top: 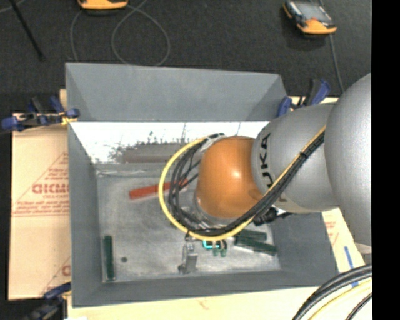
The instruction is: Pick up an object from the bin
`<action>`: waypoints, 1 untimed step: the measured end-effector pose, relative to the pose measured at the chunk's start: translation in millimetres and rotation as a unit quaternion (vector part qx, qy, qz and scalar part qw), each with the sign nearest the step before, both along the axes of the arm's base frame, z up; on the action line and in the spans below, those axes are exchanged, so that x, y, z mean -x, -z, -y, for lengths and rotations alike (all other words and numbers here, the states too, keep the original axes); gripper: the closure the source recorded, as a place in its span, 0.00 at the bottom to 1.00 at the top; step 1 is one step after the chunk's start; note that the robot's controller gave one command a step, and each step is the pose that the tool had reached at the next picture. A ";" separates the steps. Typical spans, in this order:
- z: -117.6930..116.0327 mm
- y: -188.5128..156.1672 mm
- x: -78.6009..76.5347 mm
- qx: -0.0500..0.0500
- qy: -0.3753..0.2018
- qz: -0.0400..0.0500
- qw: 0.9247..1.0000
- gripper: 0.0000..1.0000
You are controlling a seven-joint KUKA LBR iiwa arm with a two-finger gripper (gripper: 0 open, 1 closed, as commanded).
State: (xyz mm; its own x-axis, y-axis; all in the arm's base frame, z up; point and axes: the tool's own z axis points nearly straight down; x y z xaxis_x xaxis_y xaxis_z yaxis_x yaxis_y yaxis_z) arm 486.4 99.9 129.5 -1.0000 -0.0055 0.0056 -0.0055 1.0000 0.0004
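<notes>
Gripper (189, 255) inside scuffed grey bin (140, 228), dark floor (206, 37) beyond

1. The floor (206, 31) is dark and looks a bit rough.
2. A thin wire (169, 37) lies on it in a loop.
3. An orange and black box (103, 3) sits up top, and a second box (310, 17) too.

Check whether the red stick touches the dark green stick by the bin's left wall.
No: the red stick lies well apart from the dark green stick.
</notes>
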 end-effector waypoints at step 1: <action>102.2 60.2 -40.5 0.001 -0.130 0.004 0.991 0.00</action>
